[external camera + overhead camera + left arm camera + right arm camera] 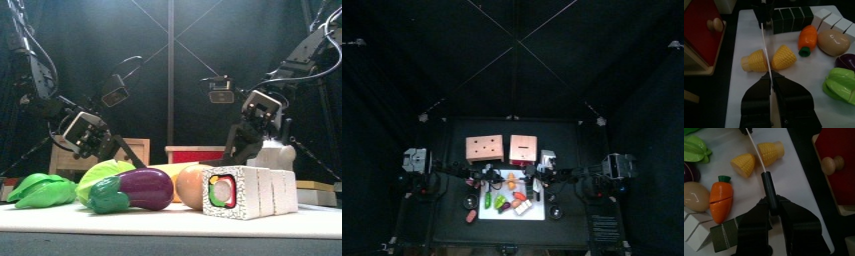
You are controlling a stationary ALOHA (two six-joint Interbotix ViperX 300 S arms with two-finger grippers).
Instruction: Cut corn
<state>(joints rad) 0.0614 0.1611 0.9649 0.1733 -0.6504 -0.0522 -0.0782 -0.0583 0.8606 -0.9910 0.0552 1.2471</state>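
Evidently the corn (744, 164) lay halved, upper frame; the right end effector (769, 204) clenched the knife (766, 180), which probably needed lifting clear.

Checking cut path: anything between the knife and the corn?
Nothing visible. The thin white-bladed toy knife held in the right gripper already sits in the gap between the two yellow corn halves. The orange toy carrot lies off to one side.

Reaching inward over the table: left gripper (771, 90) from nine o'clock, right gripper (772, 210) from three, both clamped closed.
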